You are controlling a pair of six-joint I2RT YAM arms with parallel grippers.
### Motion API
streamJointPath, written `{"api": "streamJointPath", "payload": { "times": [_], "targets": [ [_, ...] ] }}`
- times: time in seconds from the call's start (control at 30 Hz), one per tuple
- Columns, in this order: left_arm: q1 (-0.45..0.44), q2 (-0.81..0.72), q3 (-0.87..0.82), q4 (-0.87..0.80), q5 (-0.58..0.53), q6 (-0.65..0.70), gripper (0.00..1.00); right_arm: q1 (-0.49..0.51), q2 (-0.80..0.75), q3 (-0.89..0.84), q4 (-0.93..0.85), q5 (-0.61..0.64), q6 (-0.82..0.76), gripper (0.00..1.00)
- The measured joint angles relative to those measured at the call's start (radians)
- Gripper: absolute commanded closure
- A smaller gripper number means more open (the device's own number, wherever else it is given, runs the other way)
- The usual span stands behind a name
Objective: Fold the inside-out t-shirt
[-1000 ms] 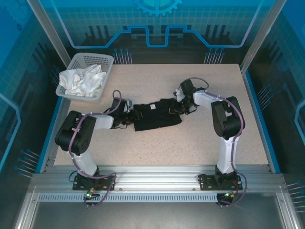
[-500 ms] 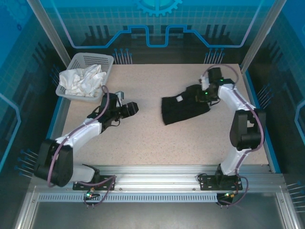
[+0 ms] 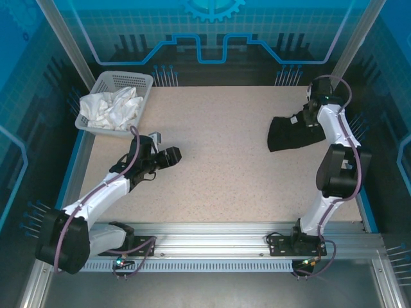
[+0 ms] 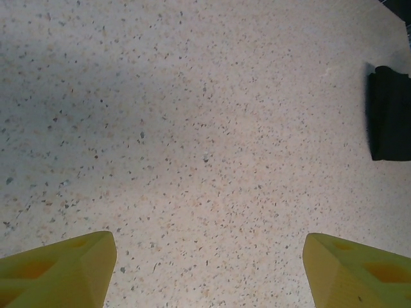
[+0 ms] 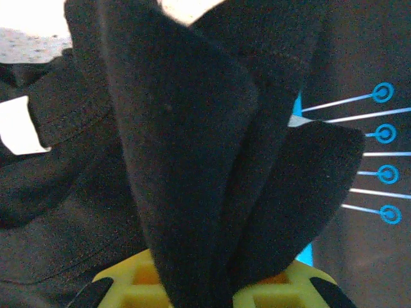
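The inside-out t-shirt (image 3: pixel 290 132) has been dragged from mid-surface to the far right and is now a compact, folded dark rectangle, one end held up, close to the right edge; the right gripper (image 3: pixel 311 119) is pinched tight on a fold of its black fabric; the left gripper (image 3: pixel 171 154) has let go and pulled back left, jaws wide over bare surface (image 3: pixel 225 173). This looks like putting the shirt aside, already folded; next the shirt needs setting down and letting go at the back right; the basket (image 3: pixel 96 86) of white cloth (image 3: pixel 110 108) sits far left, well apart.
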Motion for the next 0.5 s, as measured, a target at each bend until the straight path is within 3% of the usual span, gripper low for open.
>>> {"api": "streamJointPath", "payload": {
  "times": [0.37,0.43,0.5],
  "targets": [
    [0.0,0.0,-0.002,0.002,0.0,0.0,0.23,-0.002,0.156,0.114,0.064,0.142,-0.135,0.93],
    [0.0,0.0,-0.002,0.002,0.0,0.0,0.23,-0.005,0.197,0.145,0.088,0.173,-0.165,0.84],
    [0.0,0.0,-0.002,0.002,0.0,0.0,0.22,-0.013,0.264,0.207,0.107,0.212,-0.193,0.65]
  ]
}}
